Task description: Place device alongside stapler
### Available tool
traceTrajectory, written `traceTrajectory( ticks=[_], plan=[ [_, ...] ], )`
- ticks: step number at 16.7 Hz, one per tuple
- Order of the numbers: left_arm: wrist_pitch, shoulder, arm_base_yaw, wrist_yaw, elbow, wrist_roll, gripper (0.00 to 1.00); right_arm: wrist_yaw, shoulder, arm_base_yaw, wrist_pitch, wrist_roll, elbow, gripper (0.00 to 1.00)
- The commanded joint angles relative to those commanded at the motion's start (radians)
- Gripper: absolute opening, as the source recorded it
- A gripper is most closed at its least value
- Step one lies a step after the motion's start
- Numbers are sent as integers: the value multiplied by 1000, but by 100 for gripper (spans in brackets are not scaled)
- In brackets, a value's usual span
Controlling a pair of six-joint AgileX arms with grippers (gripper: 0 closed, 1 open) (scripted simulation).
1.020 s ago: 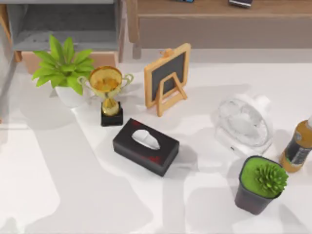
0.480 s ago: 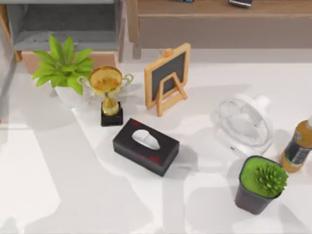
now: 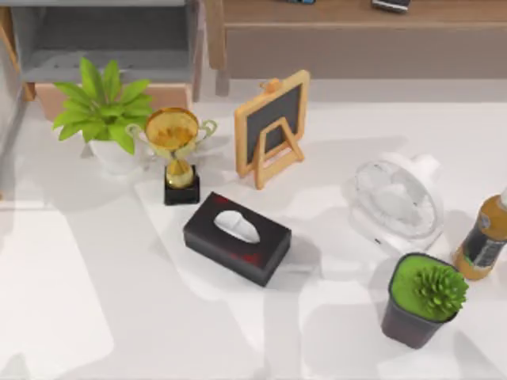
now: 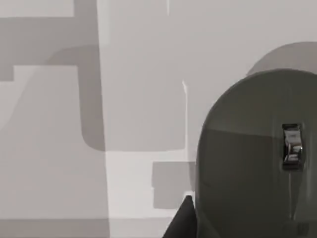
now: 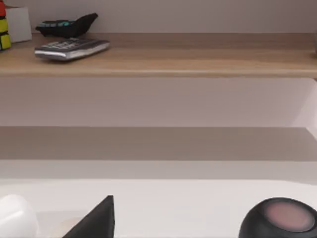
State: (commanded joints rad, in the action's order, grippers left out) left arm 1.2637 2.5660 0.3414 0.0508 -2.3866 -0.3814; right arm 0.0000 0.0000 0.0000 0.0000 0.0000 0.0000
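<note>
My left gripper [image 4: 182, 221] hangs low over the white table [image 4: 54, 163], its camera looking straight down, with a dark edge of it just beside the grey mouse [image 4: 247, 168]. I cannot tell whether it is open, closed or gripping. The mouse lies right under that wrist, its silver scroll wheel [image 4: 291, 144] showing. My right gripper [image 5: 96, 221] sits low and level, facing across the table to the wooden shelf [image 5: 198, 59]; I cannot tell its state either. On the shelf the black stapler [image 5: 69, 25] stands just behind a grey keypad [image 5: 72, 48], whose keys are too small to read. From above, the red marks on the tissue box [image 3: 238, 237] and the bottle [image 3: 483, 241] label are illegible.
</note>
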Motion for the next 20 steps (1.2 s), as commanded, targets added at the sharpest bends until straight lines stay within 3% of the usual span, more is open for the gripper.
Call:
traceTrajectory(
  ticks=[10, 20],
  plan=[
    [-119, -408, 25, 14, 278, -25, 0, 0, 0, 0, 0, 0, 0, 100],
    [-282, -789, 120, -13, 779, -95, 0, 0, 0, 0, 0, 0, 0, 100]
  ],
)
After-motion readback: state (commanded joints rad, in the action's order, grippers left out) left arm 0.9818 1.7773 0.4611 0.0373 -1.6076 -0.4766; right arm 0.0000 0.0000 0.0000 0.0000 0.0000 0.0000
